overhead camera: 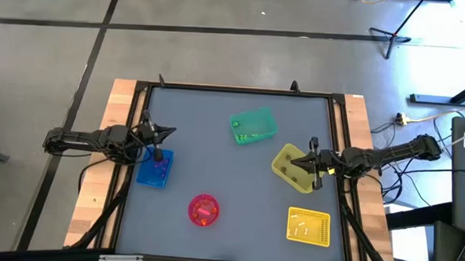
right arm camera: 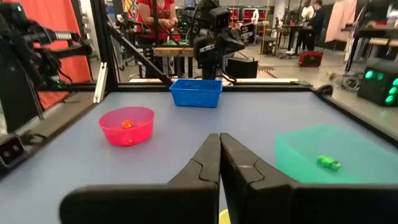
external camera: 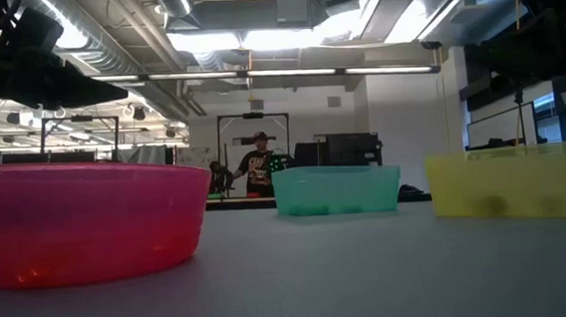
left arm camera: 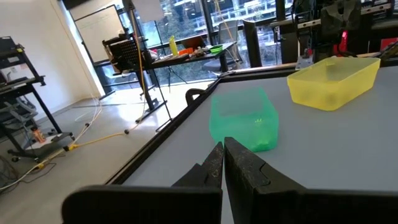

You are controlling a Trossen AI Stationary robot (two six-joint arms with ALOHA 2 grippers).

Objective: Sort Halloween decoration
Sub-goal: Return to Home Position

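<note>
Four bins [overhead camera: 253, 125] [overhead camera: 154, 171] [overhead camera: 282, 162] [overhead camera: 308, 226], one bowl [overhead camera: 191, 209], two grippers [overhead camera: 169, 131] [overhead camera: 294, 158]

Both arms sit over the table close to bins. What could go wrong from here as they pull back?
The left hand, shut, hangs right beside the blue bin; a low or sideways pull-back might clip its rim and shift it. The right hand, also shut, is over the yellow bin, so dipping before it retreats could knock that bin askew. Lifting first would likely avoid both.
</note>
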